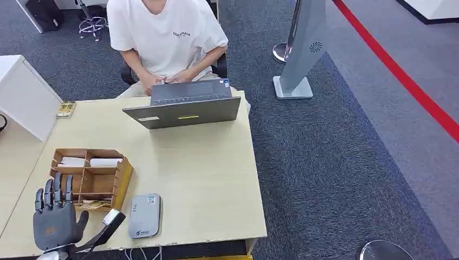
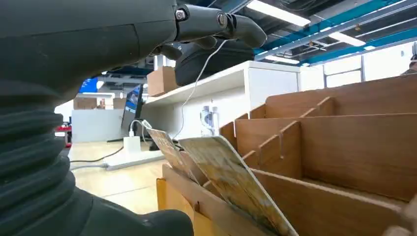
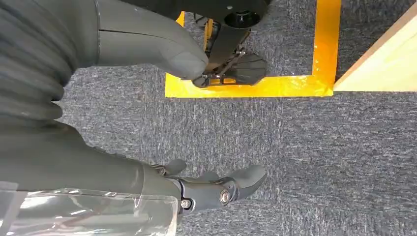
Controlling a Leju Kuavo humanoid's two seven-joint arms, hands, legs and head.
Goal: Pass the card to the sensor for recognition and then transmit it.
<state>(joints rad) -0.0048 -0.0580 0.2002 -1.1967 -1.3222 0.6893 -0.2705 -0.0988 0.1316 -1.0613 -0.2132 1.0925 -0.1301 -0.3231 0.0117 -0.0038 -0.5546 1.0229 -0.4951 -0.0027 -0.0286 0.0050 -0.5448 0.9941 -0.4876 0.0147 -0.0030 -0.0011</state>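
- The card (image 2: 231, 182) leans tilted in the near front compartment of the wooden organiser (image 1: 122, 181), with a second card just behind it; in the head view the cards show as a pale patterned strip at that front slot.
- The left hand (image 1: 54, 219) hovers just beside the organiser's near end, fingers spread wide and holding nothing.
- The right hand (image 3: 206, 189) hangs over the carpet, empty, fingers loosely apart.
- Risk: the two cards lie close together, so a pinch could lift both or slide one flat into the slot; the thin divider walls could block the fingers.
- The grey sensor (image 1: 144, 215) lies on the desk (image 1: 216, 179) just beside the organiser.
- Across the desk a person (image 1: 165, 38) sits behind a laptop (image 1: 184, 105), well apart from the hand.
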